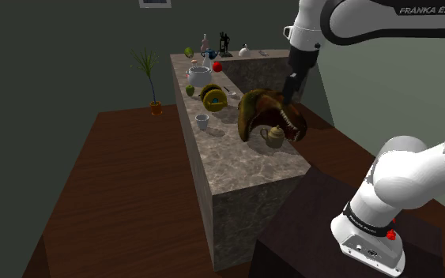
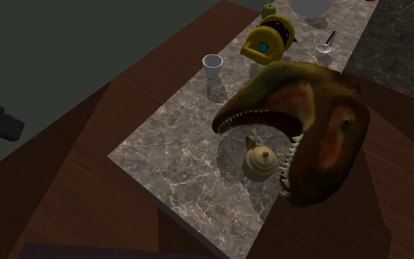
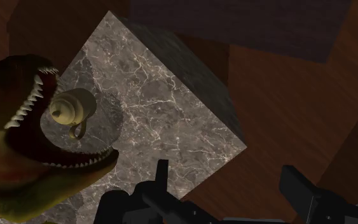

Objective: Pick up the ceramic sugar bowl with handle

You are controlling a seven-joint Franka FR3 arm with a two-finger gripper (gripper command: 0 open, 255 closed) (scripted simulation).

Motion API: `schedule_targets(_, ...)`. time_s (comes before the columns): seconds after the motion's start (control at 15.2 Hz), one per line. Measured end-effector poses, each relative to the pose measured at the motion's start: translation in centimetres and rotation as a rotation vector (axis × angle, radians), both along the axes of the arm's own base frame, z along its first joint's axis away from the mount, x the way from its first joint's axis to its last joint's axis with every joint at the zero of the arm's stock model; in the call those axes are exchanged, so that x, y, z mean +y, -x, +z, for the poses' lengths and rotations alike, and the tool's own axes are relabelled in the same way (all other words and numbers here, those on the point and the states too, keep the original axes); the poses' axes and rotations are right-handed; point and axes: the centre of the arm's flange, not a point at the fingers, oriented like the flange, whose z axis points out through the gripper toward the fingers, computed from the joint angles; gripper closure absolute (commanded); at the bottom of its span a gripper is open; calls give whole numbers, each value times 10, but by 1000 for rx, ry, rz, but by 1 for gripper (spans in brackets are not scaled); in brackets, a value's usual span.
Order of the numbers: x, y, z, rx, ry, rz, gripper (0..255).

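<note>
The tool hangs high above the worktop, fingers spread, holding nothing, so I think it is only reaching. The tan sugar bowl sits on the worktop inside a big dinosaur head with an open mouth. Next it should drop onto the bowl and miss the teeth. A white cup stands well apart

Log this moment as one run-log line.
phase: pre-grasp | gripper: open, empty, clear of bowl | sugar bowl: tan, upright on marble counter, in open mouth of toothed dinosaur head | grasp: not yet
</note>
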Motion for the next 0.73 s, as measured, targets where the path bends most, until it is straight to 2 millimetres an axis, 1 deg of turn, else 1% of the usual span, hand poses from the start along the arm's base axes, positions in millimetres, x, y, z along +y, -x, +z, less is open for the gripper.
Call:
schedule_targets(0.07,0,0,0,0,0,0,0)
schedule_targets(0.2,-11,-6,-9,4,-2,6,0)
schedule_targets(0.26,-19,-13,-16,7,-4,11,0)
schedule_targets(0.59,-67,-40,-56,22,-13,37,0)
schedule_targets(0.66,-75,-45,-61,25,-15,43,0)
schedule_targets(0.73,-88,-50,-69,28,-16,48,0)
